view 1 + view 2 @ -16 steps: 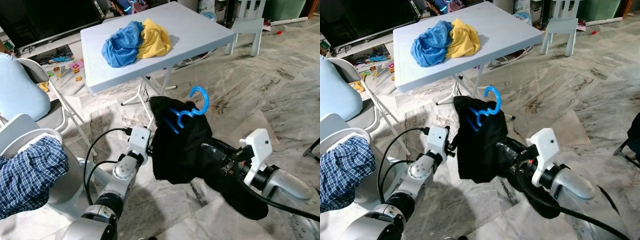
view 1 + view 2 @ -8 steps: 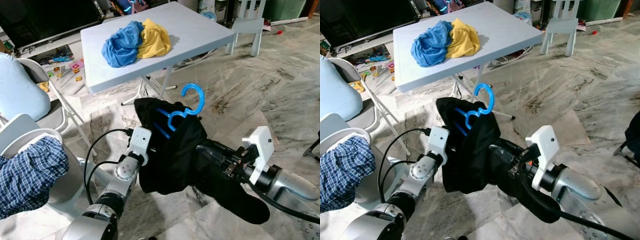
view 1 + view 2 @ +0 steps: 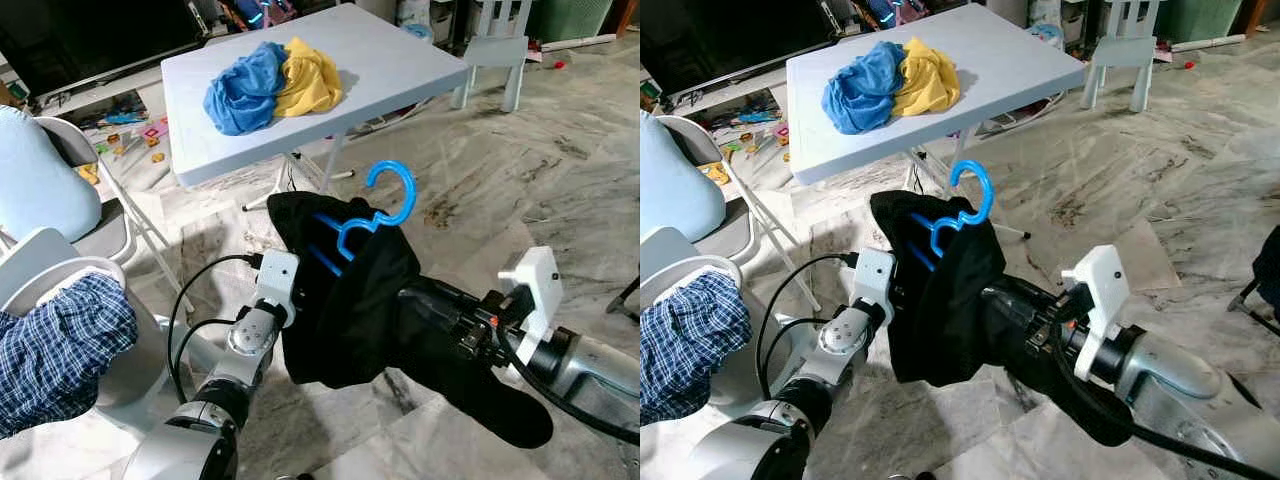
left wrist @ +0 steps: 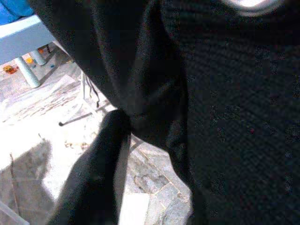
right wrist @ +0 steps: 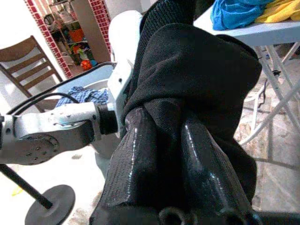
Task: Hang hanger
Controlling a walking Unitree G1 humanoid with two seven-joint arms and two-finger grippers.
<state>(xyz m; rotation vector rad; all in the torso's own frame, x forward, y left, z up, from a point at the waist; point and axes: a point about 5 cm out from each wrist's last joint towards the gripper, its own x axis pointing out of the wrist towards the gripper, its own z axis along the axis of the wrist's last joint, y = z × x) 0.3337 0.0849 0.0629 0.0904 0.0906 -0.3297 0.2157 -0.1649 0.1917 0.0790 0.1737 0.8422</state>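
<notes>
Since a second ago the blue hanger (image 3: 372, 212) and the black garment (image 3: 345, 290) draped on it have been carried toward the robot's left and lifted slightly, the hook now clear above the cloth.

Two black fingers (image 5: 206, 173) of the right gripper (image 5: 176, 140) sit close together with black cloth pinched between them. The left gripper (image 4: 110, 136) is buried in the garment's folds; one dark finger touches the cloth, but whether it is clamped cannot be told.

Both arms hold the hanger mid-air above the marble floor (image 3: 500, 170), in front of the near edge of the white folding table (image 3: 390, 60), where blue and yellow clothes (image 3: 270, 80) lie heaped toward its left end.

Judging by this, the step is transport: garment on hanger, not yet hung. The hook points up and opens toward the table; the hanger's long axis slants down toward the robot's right. Next comes finding a rail, none visible here, and keeping the hook upright.
</notes>
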